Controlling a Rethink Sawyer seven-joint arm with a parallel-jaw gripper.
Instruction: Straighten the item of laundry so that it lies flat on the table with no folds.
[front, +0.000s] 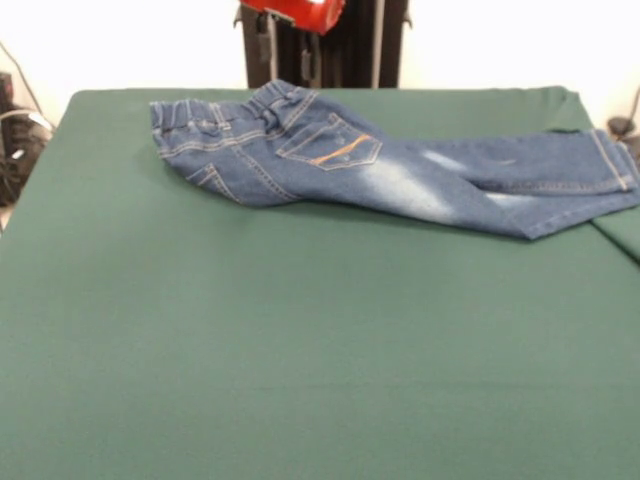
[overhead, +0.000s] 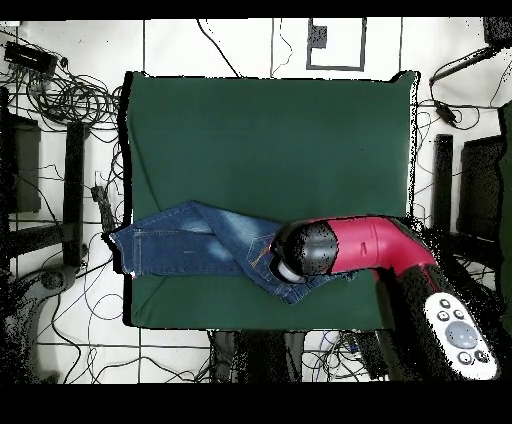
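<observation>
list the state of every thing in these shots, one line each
jeans: lying on their side near the table's robot-side edge, legs overlapping, waist bunched, cuffs reaching past one side edge; not flat
table: green cloth smooth, bare apart from the jeans
arm: stretched over the waist end of the jeans in the overhead view
hand: above the waist end, hidden under the arm; open or shut cannot be told

No readable text, labels, brands, numbers or signs appear in either view, neither on the jeans (front: 380, 165) nor elsewhere
</observation>
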